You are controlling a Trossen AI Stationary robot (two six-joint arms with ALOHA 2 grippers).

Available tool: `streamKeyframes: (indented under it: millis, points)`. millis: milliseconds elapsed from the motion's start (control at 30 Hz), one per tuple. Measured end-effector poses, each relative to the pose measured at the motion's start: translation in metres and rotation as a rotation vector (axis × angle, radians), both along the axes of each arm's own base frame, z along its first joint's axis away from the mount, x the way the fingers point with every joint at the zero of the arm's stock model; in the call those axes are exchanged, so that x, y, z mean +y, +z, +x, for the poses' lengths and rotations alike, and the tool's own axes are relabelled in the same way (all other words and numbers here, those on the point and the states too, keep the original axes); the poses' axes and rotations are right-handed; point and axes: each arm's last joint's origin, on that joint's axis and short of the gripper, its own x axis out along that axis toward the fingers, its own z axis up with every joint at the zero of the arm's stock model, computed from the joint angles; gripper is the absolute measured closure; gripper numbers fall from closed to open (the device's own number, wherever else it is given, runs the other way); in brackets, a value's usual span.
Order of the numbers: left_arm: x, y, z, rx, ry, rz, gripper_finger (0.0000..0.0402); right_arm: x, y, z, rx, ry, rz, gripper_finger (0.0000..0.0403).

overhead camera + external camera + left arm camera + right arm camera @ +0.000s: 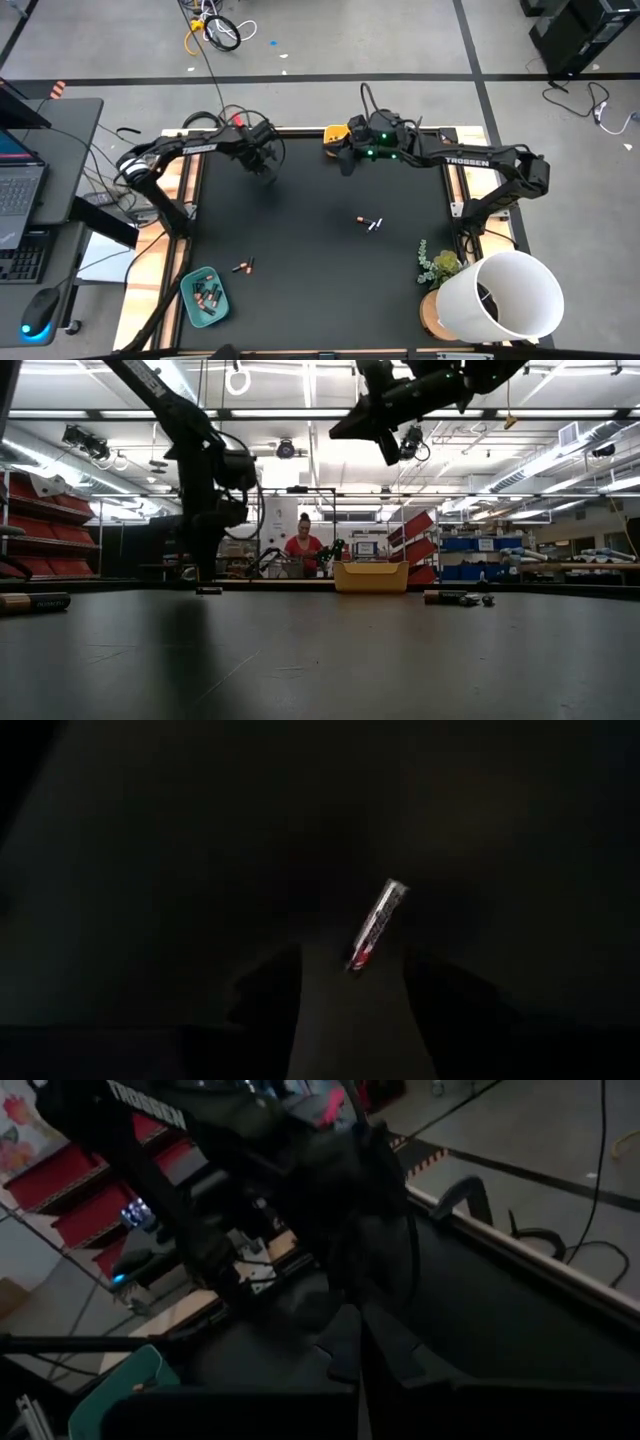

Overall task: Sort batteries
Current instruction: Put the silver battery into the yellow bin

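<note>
On the right arm's forearm, white TROSSEN lettering reads plainly from above; its gripper [347, 160] hangs raised near the bench's far edge, just beside the yellow plastic bin [335, 134], fingers closed with nothing between them. The left gripper [265, 165] is down low at the far left of the black bench [300, 230], arm folded back at the elbow; its fingers stand apart, straddling a silvery-white battery with a red end [376, 925] that lies on the mat. Wide open mat fills the middle; three small batteries [370, 222] lie close together at centre, a copper-and-black pair [243, 265] nearer the front left, more batteries inside the teal tray [204, 295] at the front-left corner. A white cylindrical bucket [505, 295] and a small green plant [438, 263] crowd the front right.
</note>
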Motion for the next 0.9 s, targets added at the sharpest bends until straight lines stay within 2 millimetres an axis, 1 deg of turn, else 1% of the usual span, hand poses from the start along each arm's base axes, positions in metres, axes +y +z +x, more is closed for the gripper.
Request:
streamKeyframes:
  millis: [100,233,367,467,600,633,800,900]
  points:
    - [0.002,-0.011,0.003,0.037,-0.028,-0.017,0.0214,-0.001,0.005,-0.001,-0.016,0.003,-0.004,0.0402]
    - [0.004,-0.026,0.004,0.100,-0.061,-0.039,0.0225,-0.001,0.004,-0.001,-0.014,0.007,-0.002,0.0402]
    - [0.005,-0.035,0.007,0.098,-0.110,-0.094,0.0247,-0.001,0.005,-0.001,-0.016,0.009,-0.002,0.0402]
    - [0.005,-0.039,0.009,0.106,-0.142,-0.106,0.0286,-0.002,0.005,-0.001,-0.015,0.006,-0.002,0.0402]
    - [0.005,-0.040,0.009,0.098,-0.187,-0.106,0.0368,-0.003,0.005,-0.002,-0.015,0.001,-0.003,0.0402]
    - [0.005,-0.040,0.009,0.097,-0.199,-0.106,0.0373,-0.003,0.005,-0.002,-0.015,0.000,-0.003,0.0402]
    - [0.001,-0.040,0.013,0.105,-0.243,-0.080,0.0373,-0.006,0.004,-0.003,-0.014,-0.007,-0.009,0.0402]
    - [0.000,-0.036,0.018,0.023,-0.248,-0.081,0.0373,-0.007,0.004,-0.004,-0.013,-0.010,-0.009,0.0402]
